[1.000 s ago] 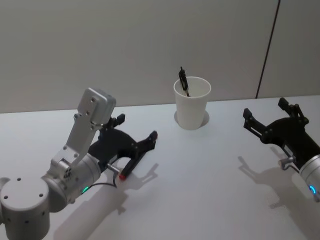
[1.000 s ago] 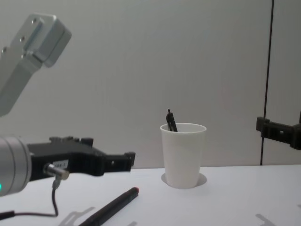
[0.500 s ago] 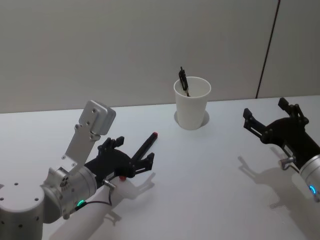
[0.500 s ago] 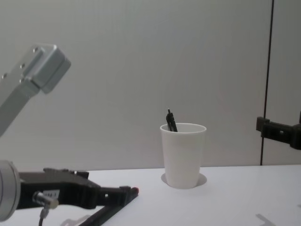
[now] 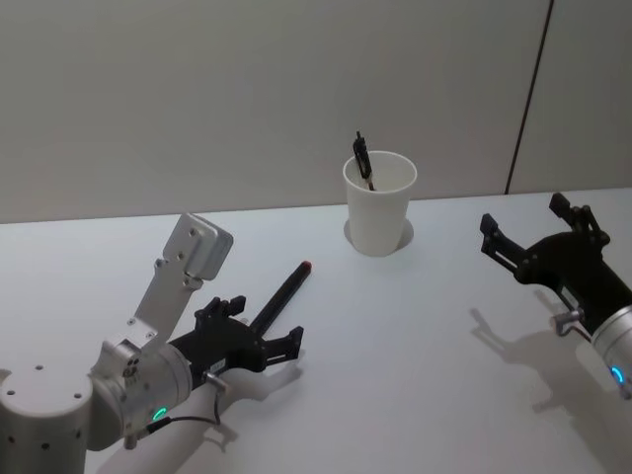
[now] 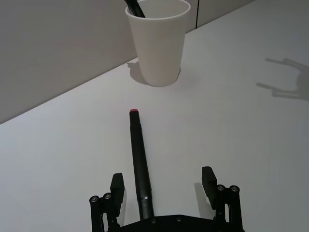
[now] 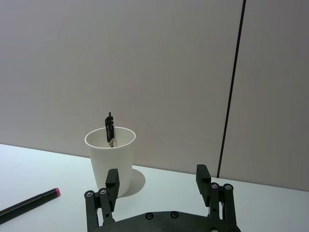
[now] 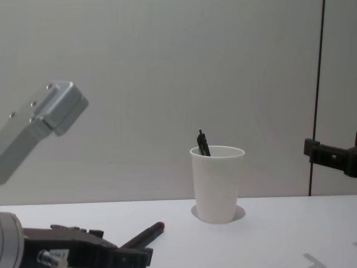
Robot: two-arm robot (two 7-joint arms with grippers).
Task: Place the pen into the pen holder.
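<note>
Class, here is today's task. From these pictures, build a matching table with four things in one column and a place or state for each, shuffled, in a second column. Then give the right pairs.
Column one
1. red-tipped pen
2. pen holder
3. left gripper
4. right gripper

Column two
A. open, off to the right side, nothing between its fingers
B. lying flat on the table, red tip toward the pen holder
C. upright, with a black pen standing in it
D. open, one finger on each side of the red-tipped pen

Pairs: 1-B, 2-C, 3-D, 4-A
</note>
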